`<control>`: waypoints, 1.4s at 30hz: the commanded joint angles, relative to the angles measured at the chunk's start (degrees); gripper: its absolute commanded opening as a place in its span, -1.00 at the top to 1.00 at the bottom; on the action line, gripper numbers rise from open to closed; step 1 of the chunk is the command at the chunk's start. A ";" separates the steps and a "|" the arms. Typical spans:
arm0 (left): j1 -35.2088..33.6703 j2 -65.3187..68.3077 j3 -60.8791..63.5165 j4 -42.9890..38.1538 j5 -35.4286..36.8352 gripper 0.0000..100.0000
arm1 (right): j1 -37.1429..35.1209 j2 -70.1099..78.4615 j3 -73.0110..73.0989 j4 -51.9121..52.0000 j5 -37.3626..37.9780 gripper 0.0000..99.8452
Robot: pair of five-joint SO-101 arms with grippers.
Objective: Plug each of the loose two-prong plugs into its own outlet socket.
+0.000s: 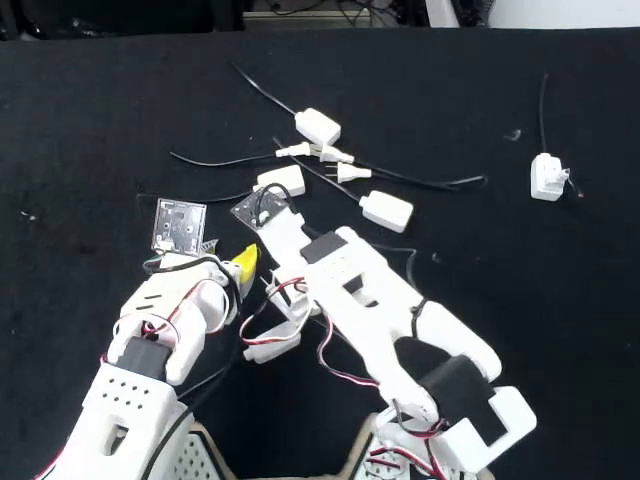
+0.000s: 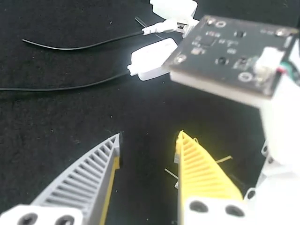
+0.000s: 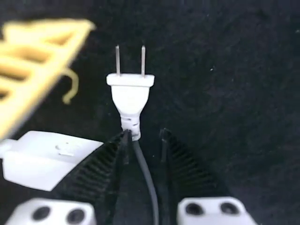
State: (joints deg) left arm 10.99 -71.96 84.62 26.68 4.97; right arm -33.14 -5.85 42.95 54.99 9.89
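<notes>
The two-prong plug (image 3: 130,89) lies flat on the black worktop (image 3: 225,70), with its prongs pointing away from the right gripper (image 3: 144,138). That gripper's black ribbed jaws stand apart astride the cord (image 3: 145,178), just behind the plug's ribbed collar. One jaw touches the collar and the other stands clear, so nothing is clamped.

To do this step well, I judge the jaws should close on the plug's moulded body rather than on the thin cord. The cord would bend and let the prongs swing. A grip square to the flat flange should keep both prongs level for the slots.

The plug is smooth white plastic, tapering from a wide flange down to the collar, with two thin bright metal pins. Near the plug, alongside its cord, sits a white outlet socket (image 3: 47,159), a rounded glossy block. Farther from the plug, the left gripper (image 2: 149,136) hovers over the matt, cloth-like worktop, its grey and yellow ridged jaws open and empty.
</notes>
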 commanded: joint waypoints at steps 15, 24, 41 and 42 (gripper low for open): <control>-2.15 -1.05 -1.01 0.26 0.44 0.61 | -2.11 0.31 -0.48 -5.54 0.18 0.79; -2.15 -1.05 -1.10 0.26 0.44 0.61 | -7.21 0.22 -0.40 -2.81 0.18 0.62; -3.30 -1.14 -1.10 0.09 0.44 0.61 | -1.49 7.96 -4.00 -1.41 4.13 0.87; -3.30 -1.14 -1.10 0.09 0.44 0.61 | -1.32 7.78 -3.91 -1.67 3.87 0.93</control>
State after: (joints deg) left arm 8.35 -72.04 84.62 26.68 4.97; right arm -34.73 1.63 39.78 52.70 13.67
